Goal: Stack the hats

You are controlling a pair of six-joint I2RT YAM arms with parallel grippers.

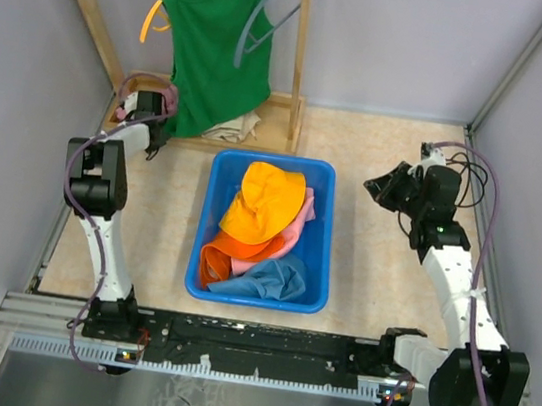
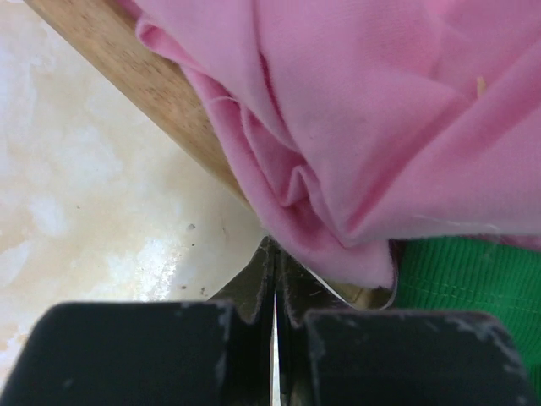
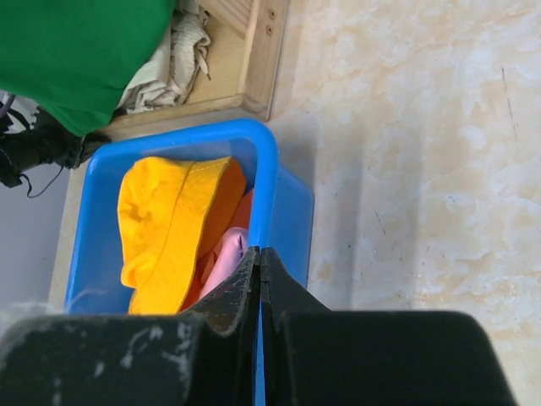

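Hats are being seen heaped in the blue bin [image 1: 217,170] mid-table: yellow-orange hat [image 1: 263,202] on top, pink hat [image 1: 298,225] under its right side, bright orange hat [image 1: 223,257] lower left, light blue hat [image 1: 265,281] nearest. Left gripper [image 2: 273,258], far left, and right gripper [image 3: 259,258], right of the bin, are being held clenched on nothing. Hats are being judged light, limp, unbreakable; a brim-edge pinch on the top one is being favoured, crowns likely collapsing

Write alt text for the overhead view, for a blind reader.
A blue bin mid-table holds four hats: the yellow-orange hat on top, the bright orange hat and pink hat under it, the light blue hat at the near end. The left arm and right arm flank it; a green tank top hangs behind.
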